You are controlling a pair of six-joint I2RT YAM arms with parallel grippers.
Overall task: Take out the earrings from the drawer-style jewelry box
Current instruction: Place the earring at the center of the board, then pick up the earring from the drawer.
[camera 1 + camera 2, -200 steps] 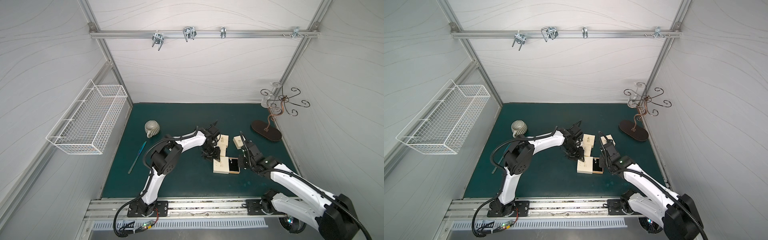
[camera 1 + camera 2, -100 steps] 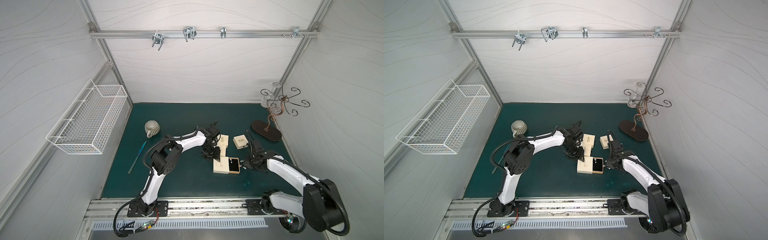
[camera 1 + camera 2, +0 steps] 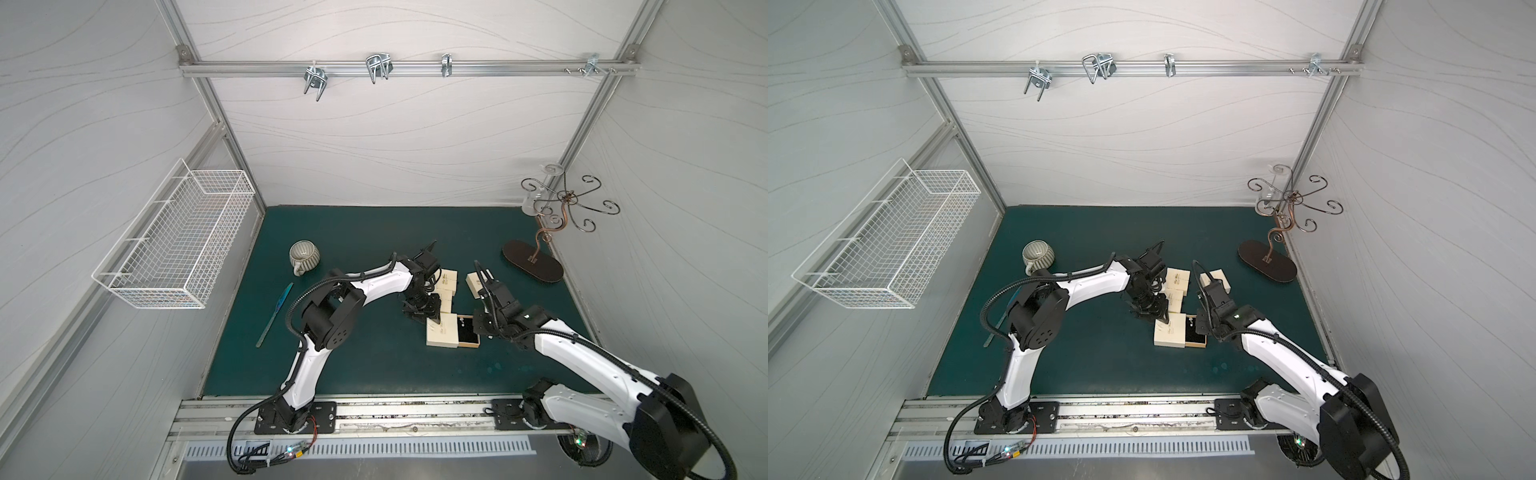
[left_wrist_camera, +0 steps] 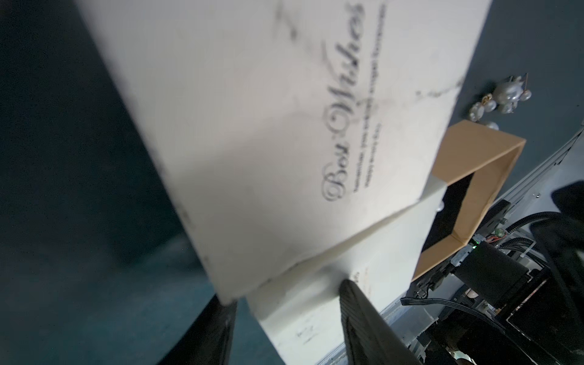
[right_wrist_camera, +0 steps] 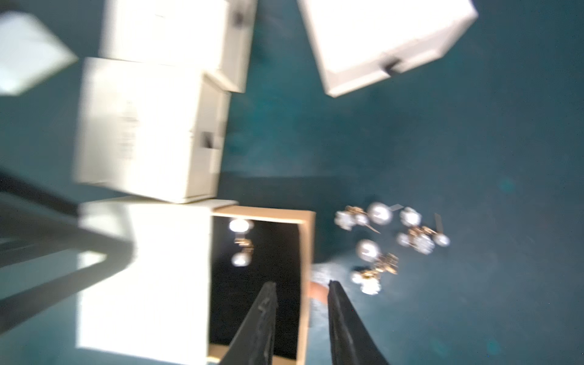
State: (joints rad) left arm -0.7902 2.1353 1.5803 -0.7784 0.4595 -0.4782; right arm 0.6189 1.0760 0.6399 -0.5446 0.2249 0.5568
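The cream jewelry box point(image 3: 441, 337) lies mid-mat with its tan, black-lined drawer point(image 3: 468, 332) pulled out to the right. My left gripper point(image 4: 286, 290) straddles a far corner of the box's sleeve point(image 4: 316, 303) and is open. Several pearl-and-gold earrings point(image 5: 388, 240) lie on the mat just outside the drawer, also seen in the left wrist view as earrings point(image 4: 497, 101). Two or three pearls point(image 5: 239, 242) still lie in the drawer point(image 5: 303, 249). My right gripper point(image 5: 301, 286) is open, one finger over the drawer's black floor and one outside its tan wall, holding nothing.
Three closed cream boxes point(image 3: 446, 279) point(image 3: 444, 305) point(image 3: 473, 283) crowd the open box's far side. A scrolled jewelry stand point(image 3: 532, 262) is at the back right. A ribbed mug point(image 3: 304, 255) and a teal tool point(image 3: 276, 312) lie left. A wire basket point(image 3: 178, 245) hangs on the left wall.
My right gripper swung out from the drawer to the mat on its right, its jaws came apart, and it has come back to the drawer's wall. The left arm has not moved.
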